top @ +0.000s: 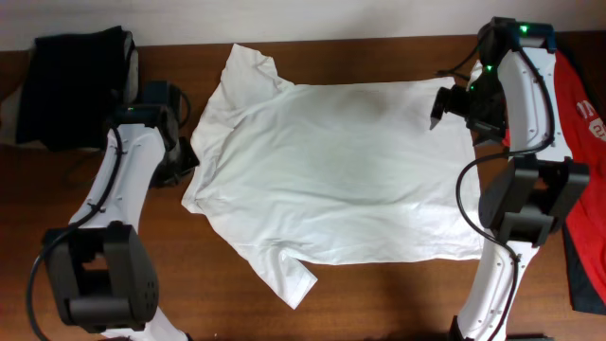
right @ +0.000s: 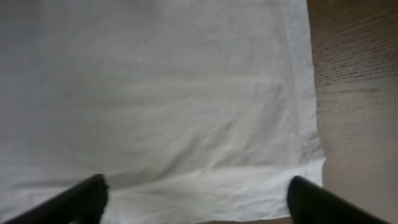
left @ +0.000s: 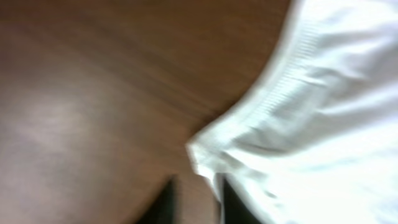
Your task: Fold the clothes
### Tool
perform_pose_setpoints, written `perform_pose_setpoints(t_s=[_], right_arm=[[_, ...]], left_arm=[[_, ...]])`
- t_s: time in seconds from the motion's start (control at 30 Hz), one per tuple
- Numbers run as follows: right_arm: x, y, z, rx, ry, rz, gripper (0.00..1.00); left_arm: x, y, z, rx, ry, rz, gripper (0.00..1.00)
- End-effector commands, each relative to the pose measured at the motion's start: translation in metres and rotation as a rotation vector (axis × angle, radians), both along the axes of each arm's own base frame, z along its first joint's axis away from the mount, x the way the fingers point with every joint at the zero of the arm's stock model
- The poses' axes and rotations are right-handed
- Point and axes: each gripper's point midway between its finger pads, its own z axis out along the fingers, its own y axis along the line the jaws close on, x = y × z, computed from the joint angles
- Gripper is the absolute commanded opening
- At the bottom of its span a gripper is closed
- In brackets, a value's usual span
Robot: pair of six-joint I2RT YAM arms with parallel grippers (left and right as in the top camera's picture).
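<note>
- Across the middle of the wooden table (top: pixel 379 294) lies the white T-shirt (top: pixel 331 180), spread flat and unfolded, with its neck to the left, its hem to the right, one short sleeve far and one near.
- Its cloth looks thin and lightly creased.
- Over the far right hem corner, the right gripper (right: pixel 196 202) hangs with its jaws wide apart, holding nothing.
- At the shirt's left edge, the left gripper (left: pixel 198 208) shows a narrow gap with nothing in it.
</note>
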Motion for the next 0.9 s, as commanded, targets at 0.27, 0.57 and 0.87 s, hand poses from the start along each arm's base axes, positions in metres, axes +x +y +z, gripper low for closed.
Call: perform_pose_setpoints(t_s=[0.27,0.57,0.87], right_arm=[[-0.007,0.075,-0.044,-0.02,0.062,0.044,0.99],[-0.006,0.056,-0.046,-0.105,0.06,0.044,0.99],[-0.01,0.039,-0.055,-0.184,0.081,0.05,0.84]], left_arm=[[0.007,-0.058,0.023,-0.083,-0.079,-0.232,0.61],[0.02,-0.059,-0.006,-0.08,-0.049,-0.245,0.01],[0.037,-0.056,-0.044,-0.073,-0.031,-0.233,0.01]])
